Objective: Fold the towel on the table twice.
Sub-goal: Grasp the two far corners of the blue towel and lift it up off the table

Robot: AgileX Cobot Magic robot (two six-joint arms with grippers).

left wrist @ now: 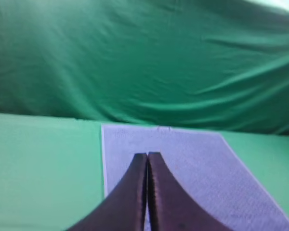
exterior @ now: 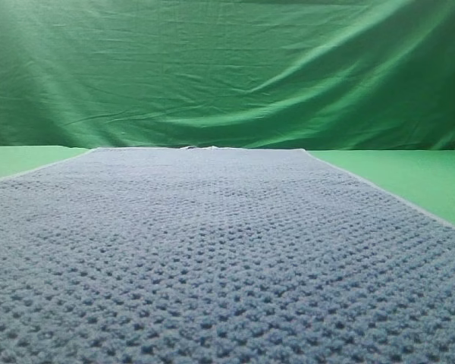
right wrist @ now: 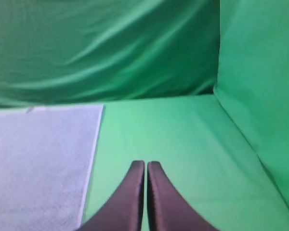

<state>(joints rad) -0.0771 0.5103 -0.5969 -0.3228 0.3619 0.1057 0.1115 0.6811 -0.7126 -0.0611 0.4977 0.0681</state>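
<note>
The blue-grey waffle-weave towel (exterior: 212,250) lies spread flat on the green table (exterior: 409,178), filling most of the exterior high view, with its pale hem along the far edge. No gripper shows in that view. In the left wrist view my left gripper (left wrist: 147,155) is shut and empty, its dark fingers pressed together above the towel (left wrist: 192,168) near its left side. The right wrist view has my right gripper (right wrist: 145,163) shut and empty over bare table (right wrist: 183,139), just right of the towel's (right wrist: 38,159) right hem.
A wrinkled green cloth backdrop (exterior: 227,68) hangs behind the table. A second green cloth wall (right wrist: 260,86) stands along the table's right side. Bare table shows left (left wrist: 43,163) and right of the towel.
</note>
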